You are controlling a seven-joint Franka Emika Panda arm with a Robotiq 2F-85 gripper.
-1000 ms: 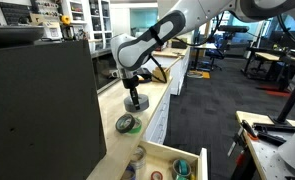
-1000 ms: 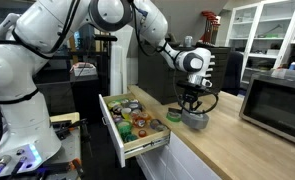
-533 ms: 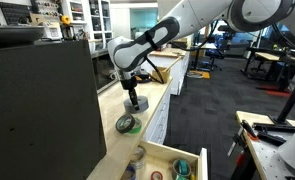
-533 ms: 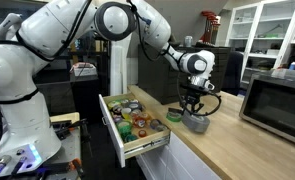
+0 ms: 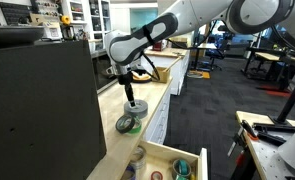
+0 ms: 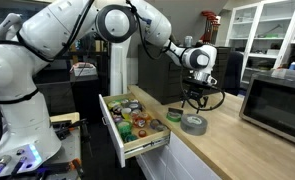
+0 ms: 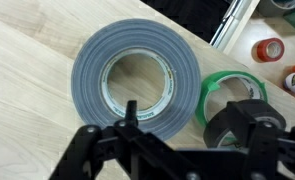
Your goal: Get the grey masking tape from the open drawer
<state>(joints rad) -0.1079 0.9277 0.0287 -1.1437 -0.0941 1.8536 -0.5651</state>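
The grey masking tape [image 7: 90, 72] lies flat on the light wooden countertop, free of the fingers. It shows in both exterior views [image 6: 194, 124] [image 5: 138, 105]. My gripper [image 6: 194, 100] hangs open just above it, with nothing between the fingers [image 7: 130, 116]. In the wrist view the gripper [image 7: 183, 128] spans the tape's near rim. The open drawer [image 6: 114, 131] of pale wood stands pulled out below the counter's edge, with several small rolls and items inside. Its corner also shows low in an exterior view [image 5: 192, 157].
A dark roll leaning on a green one [image 7: 234, 98] lies on the counter right beside the grey tape [image 6: 174, 116] [image 5: 127, 124]. A microwave [image 6: 275, 98] stands further along the counter. A tall dark cabinet [image 5: 37, 110] rises next to the counter.
The jaws have opened and let go of the grey tape, which now rests on the counter. The gripper has risen a little above it.
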